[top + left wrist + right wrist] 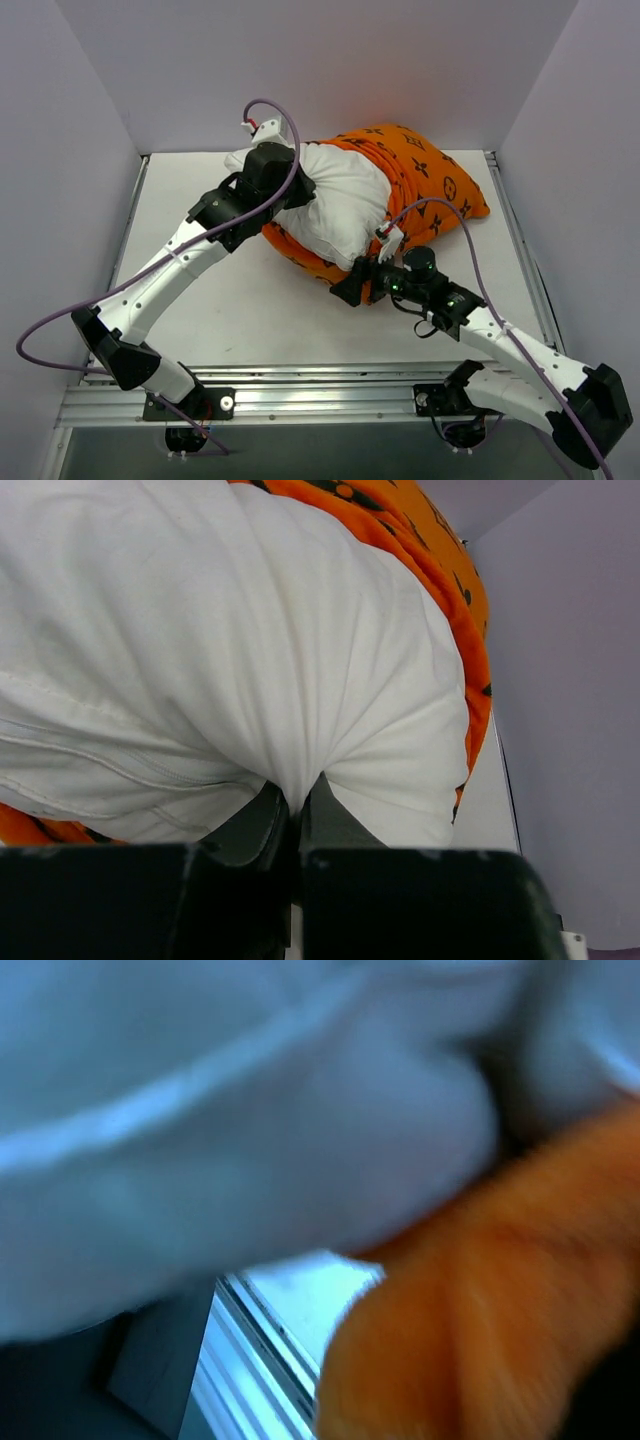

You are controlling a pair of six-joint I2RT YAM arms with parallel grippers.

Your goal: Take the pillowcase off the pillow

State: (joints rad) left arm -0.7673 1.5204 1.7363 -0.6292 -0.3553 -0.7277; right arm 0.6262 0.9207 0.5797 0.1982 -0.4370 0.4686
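The white pillow (340, 200) lies at the back of the table, its left half bare and its right half inside the orange pillowcase (425, 180) with black motifs. My left gripper (288, 188) is at the pillow's bare left end. In the left wrist view the left gripper (297, 800) is shut on a pinched fold of the white pillow (250, 630), with the pillowcase (450, 570) beyond it. My right gripper (358, 285) sits at the pillowcase's bunched lower edge. The right wrist view is blurred: white pillow (200, 1110) above, orange pillowcase (480, 1330) at lower right, dark fingers visible at the lower left and lower right edges.
The white table (250, 310) is enclosed by pale walls at the left, back and right. An aluminium rail (300, 385) runs along the near edge by the arm bases. Purple cables loop off both arms.
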